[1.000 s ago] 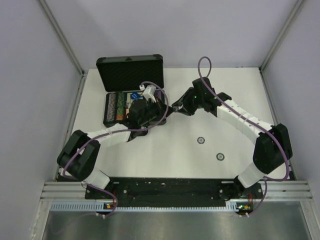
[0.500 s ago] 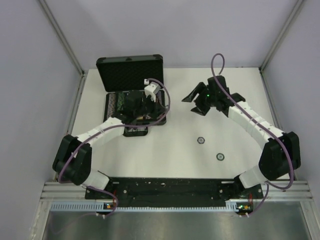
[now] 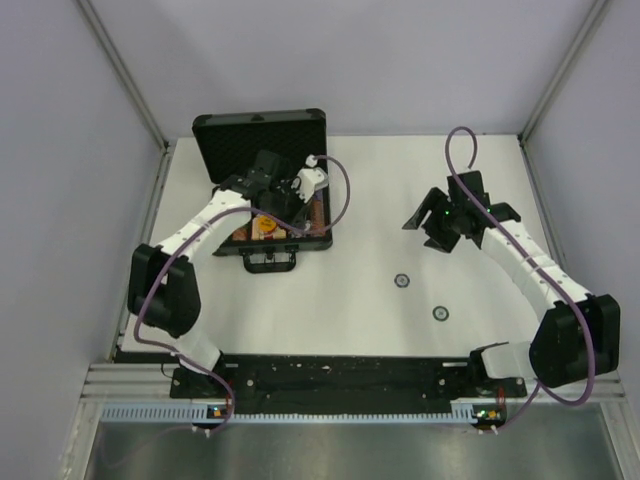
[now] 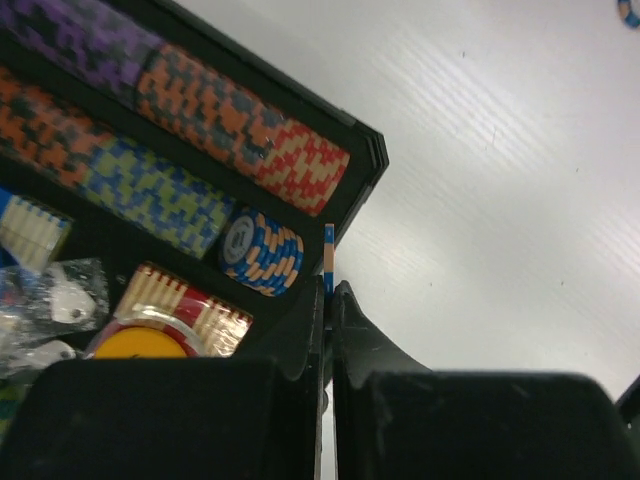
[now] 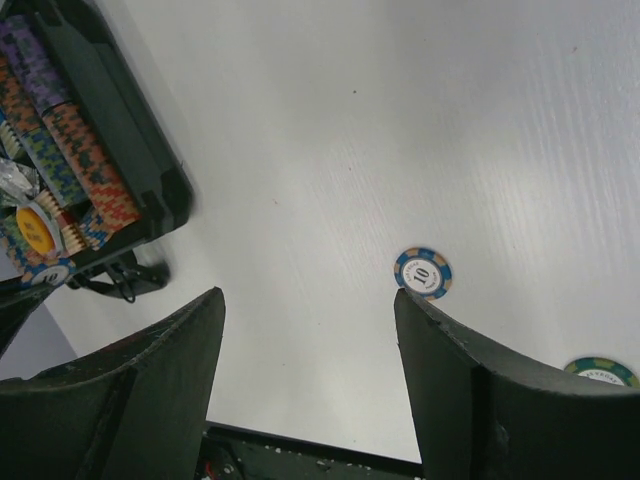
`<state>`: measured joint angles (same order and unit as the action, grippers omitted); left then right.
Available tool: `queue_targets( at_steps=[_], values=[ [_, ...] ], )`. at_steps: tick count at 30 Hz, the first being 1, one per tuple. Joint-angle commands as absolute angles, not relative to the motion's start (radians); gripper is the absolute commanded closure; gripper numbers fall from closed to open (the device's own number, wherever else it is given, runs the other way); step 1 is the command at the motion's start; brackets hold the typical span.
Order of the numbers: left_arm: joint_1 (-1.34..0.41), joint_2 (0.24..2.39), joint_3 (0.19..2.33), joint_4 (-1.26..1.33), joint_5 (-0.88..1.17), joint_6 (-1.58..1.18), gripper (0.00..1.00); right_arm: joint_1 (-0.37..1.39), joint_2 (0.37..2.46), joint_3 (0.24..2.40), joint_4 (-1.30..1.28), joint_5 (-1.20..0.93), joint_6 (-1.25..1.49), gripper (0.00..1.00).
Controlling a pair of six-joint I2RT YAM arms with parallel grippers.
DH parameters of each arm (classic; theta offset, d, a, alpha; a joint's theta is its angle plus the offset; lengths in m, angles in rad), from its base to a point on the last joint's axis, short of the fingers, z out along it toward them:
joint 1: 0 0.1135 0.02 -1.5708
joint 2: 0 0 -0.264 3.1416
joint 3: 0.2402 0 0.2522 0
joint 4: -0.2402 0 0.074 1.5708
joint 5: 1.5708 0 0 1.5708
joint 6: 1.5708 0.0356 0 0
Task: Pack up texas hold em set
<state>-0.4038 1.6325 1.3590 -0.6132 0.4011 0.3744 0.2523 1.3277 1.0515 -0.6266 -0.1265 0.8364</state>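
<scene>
- 2 round blue-edged chips lie loose outside the open black rectangular case.
- My left gripper pinches 1 blue chip edge-on for slotting.
- My right gripper gapes wide, facing them.

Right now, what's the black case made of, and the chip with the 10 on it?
The case looks like hard plastic, smooth and a bit glossy at its ribbed black rim, though it could be coated metal. Its lid has a bumpy dotted lining, probably foam. The chip is likely plastic or clay composite: smooth, with a printed white centre and a blue-and-tan striped edge.
</scene>
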Motion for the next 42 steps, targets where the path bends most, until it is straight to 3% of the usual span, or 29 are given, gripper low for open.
queue_targets(
  at_steps=[1, 38, 42],
  values=[
    [-0.405, 1.715, 1.428, -0.882, 0.414, 0.495, 1.0, 0.241, 1.312, 1.054, -0.632, -0.112, 0.808, 0.32],
    [-0.41, 1.805, 1.459, -0.669, 0.186, 0.54, 1.0, 0.212, 1.348, 1.016, -0.608, -0.14, 0.828, 0.32],
    [-0.42, 1.807, 1.457, -0.654, 0.161, 0.554, 0.96, 0.213, 1.358, 1.006, -0.594, -0.153, 0.833, 0.33]
  ],
)
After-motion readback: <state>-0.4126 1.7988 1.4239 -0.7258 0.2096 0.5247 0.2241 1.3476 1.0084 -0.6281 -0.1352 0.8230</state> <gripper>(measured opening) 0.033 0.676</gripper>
